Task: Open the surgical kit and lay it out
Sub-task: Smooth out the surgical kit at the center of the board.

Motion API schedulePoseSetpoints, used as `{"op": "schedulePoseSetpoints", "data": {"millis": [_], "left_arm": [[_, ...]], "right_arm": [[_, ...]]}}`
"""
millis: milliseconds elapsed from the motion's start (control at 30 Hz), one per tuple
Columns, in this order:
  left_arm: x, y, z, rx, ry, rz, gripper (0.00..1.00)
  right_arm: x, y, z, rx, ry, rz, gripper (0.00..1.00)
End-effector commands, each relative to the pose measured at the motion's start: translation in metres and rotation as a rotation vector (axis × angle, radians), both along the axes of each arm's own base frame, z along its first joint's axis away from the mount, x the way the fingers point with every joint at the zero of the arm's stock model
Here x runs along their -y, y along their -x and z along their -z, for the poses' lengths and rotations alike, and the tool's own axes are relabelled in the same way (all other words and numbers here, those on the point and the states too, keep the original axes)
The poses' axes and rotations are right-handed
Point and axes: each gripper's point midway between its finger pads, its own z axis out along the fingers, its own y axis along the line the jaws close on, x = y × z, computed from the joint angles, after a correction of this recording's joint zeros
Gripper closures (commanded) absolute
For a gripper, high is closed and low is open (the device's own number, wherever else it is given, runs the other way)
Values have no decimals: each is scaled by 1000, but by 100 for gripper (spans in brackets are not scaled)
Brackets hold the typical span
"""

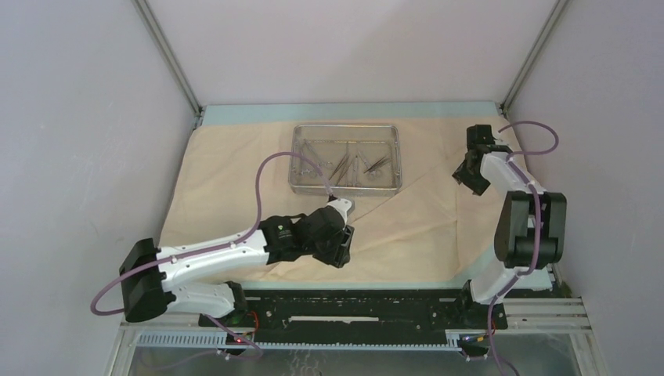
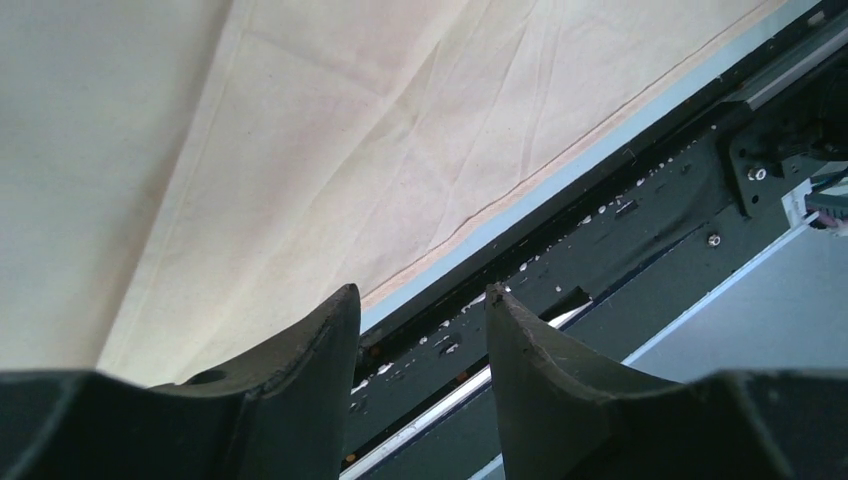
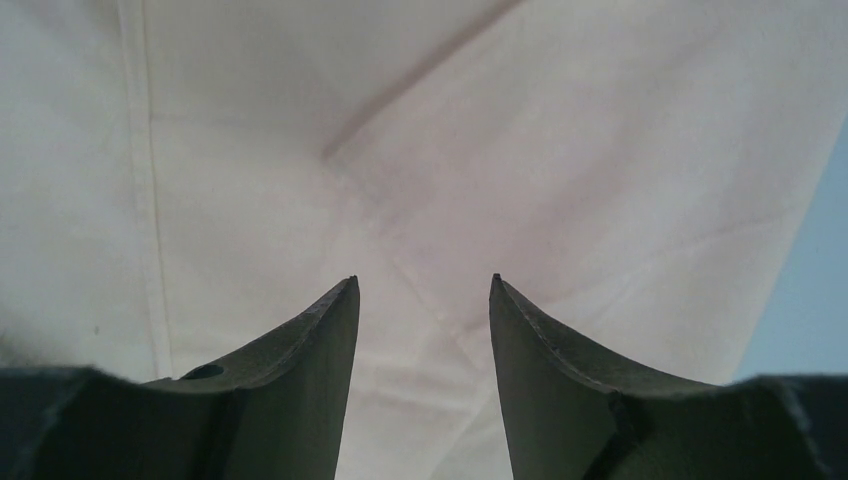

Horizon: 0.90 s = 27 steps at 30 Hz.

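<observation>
Lying open and flat for the steel tools (image 1: pixel 344 166), the beige cloth (image 1: pixel 227 172) holds the mesh tray (image 1: pixel 293 160) at upper middle, while the left gripper (image 2: pixel 422 292) and right gripper (image 3: pixel 425 280) hover spread, holding nothing.

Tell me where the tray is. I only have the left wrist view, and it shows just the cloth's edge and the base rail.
Observer: The steel mesh tray sits on the opened cloth wrap, far and centred ahead of both arms.
Operator: Instruments out yet?
Observer: No, the instruments lie inside the tray; none show on the cloth.
Operator: And the right pincer?
Observer: The right pincer is open and empty, over a crease in the cloth at the far right.
</observation>
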Motion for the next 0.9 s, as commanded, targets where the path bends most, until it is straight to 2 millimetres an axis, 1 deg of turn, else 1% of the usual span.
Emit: {"op": "schedulePoseSetpoints", "data": {"millis": [0,100,133,200,367,533,667,767,867], "left_arm": [[5,-14,-45,66,79,10,46],[3,-17,-52,74,84,13,46],[2,-18,-52,75,81,12,46],[2,-19,-52,74,77,14,46],[1,-20,-49,62,72,16,46],[2,-21,-51,61,76,23,46],[3,-21,-51,55,76,30,46],[5,-21,-51,52,82,35,46],[8,-20,-53,48,92,39,47]], "right_arm": [[15,-35,7,16,59,-43,40],[12,-49,24,13,30,-61,36],[11,-52,32,8,21,-65,34],[8,-57,39,9,4,-72,33],[12,-56,44,-23,4,-51,33],[15,-49,53,-87,10,-51,43],[17,-42,66,-147,-9,-61,46],[19,-37,71,-174,-10,-58,48],[21,-33,70,-176,-10,-40,60]]}}
